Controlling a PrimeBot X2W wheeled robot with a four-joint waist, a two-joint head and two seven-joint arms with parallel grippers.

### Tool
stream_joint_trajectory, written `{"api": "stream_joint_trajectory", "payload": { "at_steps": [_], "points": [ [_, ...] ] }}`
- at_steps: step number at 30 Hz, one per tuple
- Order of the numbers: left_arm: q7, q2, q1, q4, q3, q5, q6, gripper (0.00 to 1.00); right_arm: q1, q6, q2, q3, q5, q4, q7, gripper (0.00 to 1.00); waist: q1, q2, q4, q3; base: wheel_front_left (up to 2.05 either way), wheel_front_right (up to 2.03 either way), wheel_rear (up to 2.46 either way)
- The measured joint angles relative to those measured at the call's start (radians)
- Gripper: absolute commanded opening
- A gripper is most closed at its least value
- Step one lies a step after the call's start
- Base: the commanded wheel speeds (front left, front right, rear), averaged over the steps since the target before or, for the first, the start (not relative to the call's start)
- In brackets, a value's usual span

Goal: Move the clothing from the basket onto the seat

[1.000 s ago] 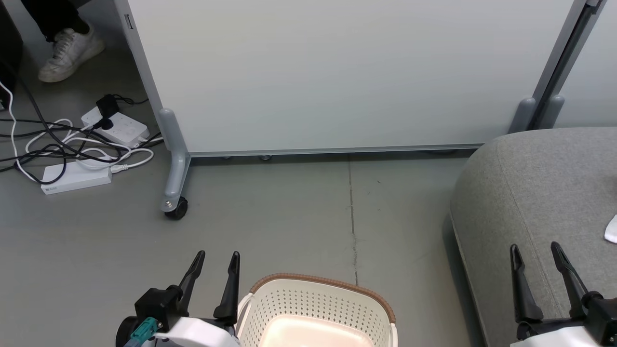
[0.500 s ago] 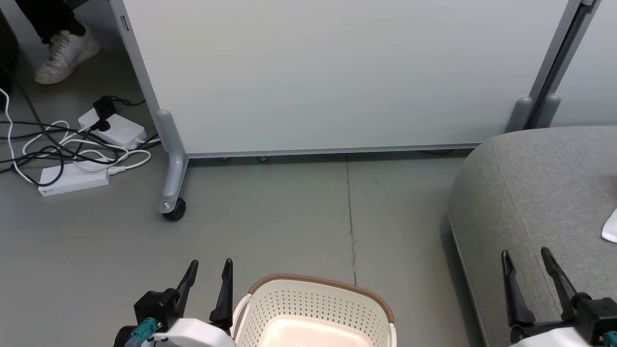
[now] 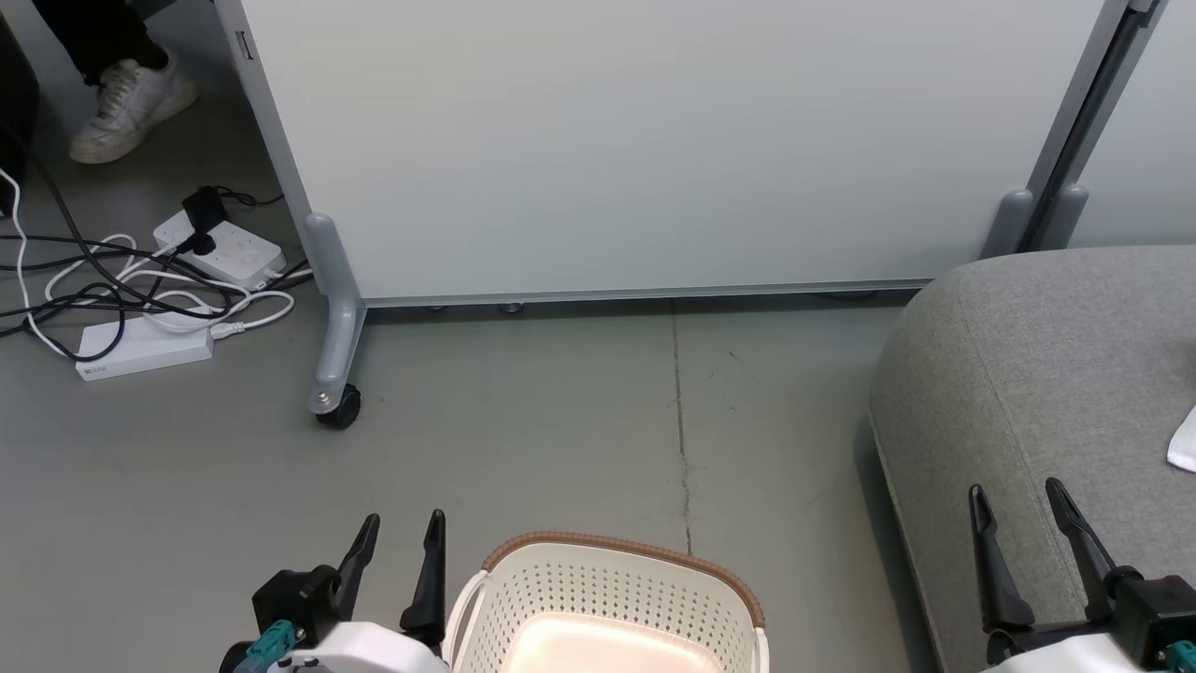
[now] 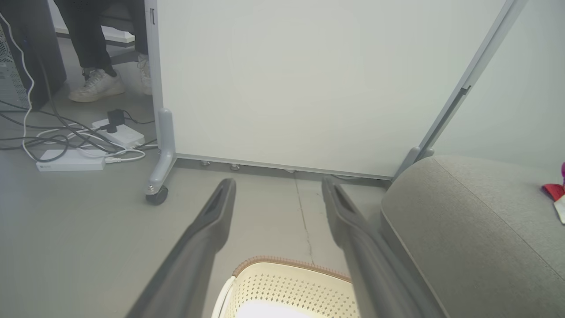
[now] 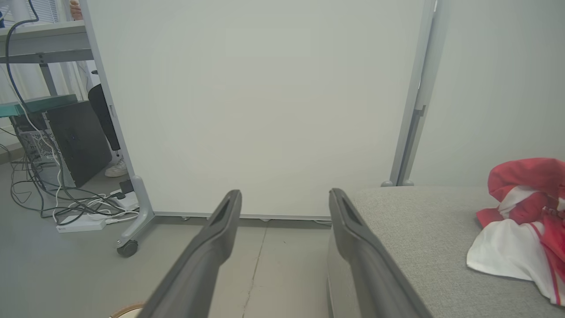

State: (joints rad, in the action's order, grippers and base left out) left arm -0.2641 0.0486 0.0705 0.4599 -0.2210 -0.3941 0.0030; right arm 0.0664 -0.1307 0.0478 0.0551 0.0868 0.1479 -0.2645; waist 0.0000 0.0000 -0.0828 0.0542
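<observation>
Head view: left end effector (image 3: 404, 517) and right end effector (image 3: 1014, 488) were holding still, both spread and empty. The basket (image 3: 617, 545) looked bare, with the clothing (image 5: 525, 216) on the seat (image 3: 1028, 374); task judged complete.

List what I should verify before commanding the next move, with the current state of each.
1. Left gripper open, nothing between its fingers: ok.
2. Right gripper open, nothing between its fingers: ok.
3. Basket emptied: the visible part of its floor is bare, but the near part is cut off by the frame: cannot tell.
4. Clothing on the seat: a red and white heap lies on the cushion: ok.
5. All of the clothing on the cushion: the heap runs out of the frame: cannot tell.
6. Person's foot and cables far from both arms: ok.
</observation>
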Motion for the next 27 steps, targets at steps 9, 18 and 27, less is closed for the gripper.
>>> {"api": "stream_joint_trajectory", "payload": {
  "at_steps": [9,18,27],
  "points": [
    [0.0,0.0,0.0,-0.015,-0.001,-0.011,-0.021,1.0,0.0,0.0,0.0,-0.002,-0.009,-0.003,0.0,1.0,0.0,0.0,-0.002,0.002,0.0,0.0,0.0],
    [0.0,0.0,-0.002,-0.022,0.013,-0.047,-0.03,1.0,0.0,0.0,0.0,-0.005,-0.008,-0.003,0.0,1.0,0.0,0.0001,-0.008,0.007,0.0,0.0,0.0],
    [0.012,-0.004,-0.058,0.012,0.019,-0.057,-0.026,0.0,0.031,0.0,-0.018,-0.009,0.005,0.054,0.007,0.0,0.0,0.0,-0.013,0.008,0.0,0.0,0.0]
  ]
}}
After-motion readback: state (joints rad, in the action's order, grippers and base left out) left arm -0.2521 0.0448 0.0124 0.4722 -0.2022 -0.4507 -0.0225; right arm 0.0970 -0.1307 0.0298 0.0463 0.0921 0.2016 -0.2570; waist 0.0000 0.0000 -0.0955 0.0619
